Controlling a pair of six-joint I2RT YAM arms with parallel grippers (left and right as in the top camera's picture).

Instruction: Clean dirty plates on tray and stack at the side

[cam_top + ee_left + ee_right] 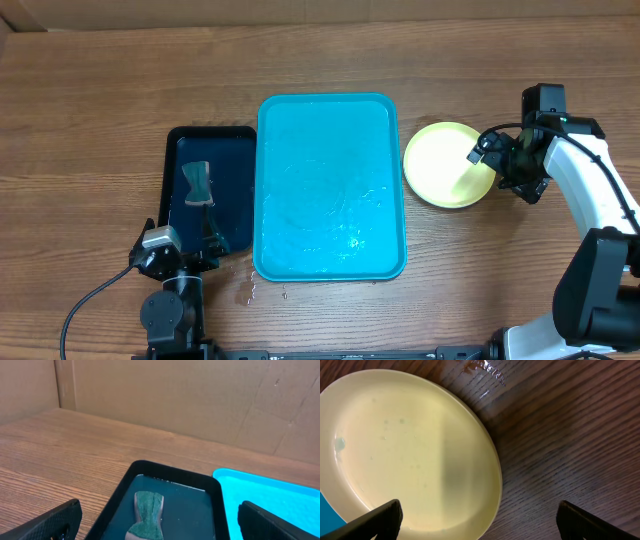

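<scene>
The turquoise tray (330,185) lies mid-table, wet, with no plates on it; its corner shows in the left wrist view (280,497). One light green plate (448,163) rests on the table to the tray's right. My right gripper (492,160) hovers open over that plate's right edge, and the plate (410,445) fills the left of the right wrist view, its rim running between the fingers (370,522). My left gripper (185,235) stands open at the near end of the black tray, holding nothing.
A black tray (210,135) left of the turquoise one holds a green sponge (197,183), seen close up between the left fingers (147,517). Water drops (262,292) lie on the wood below the trays. A wet reddish smear (482,367) marks the table beside the plate.
</scene>
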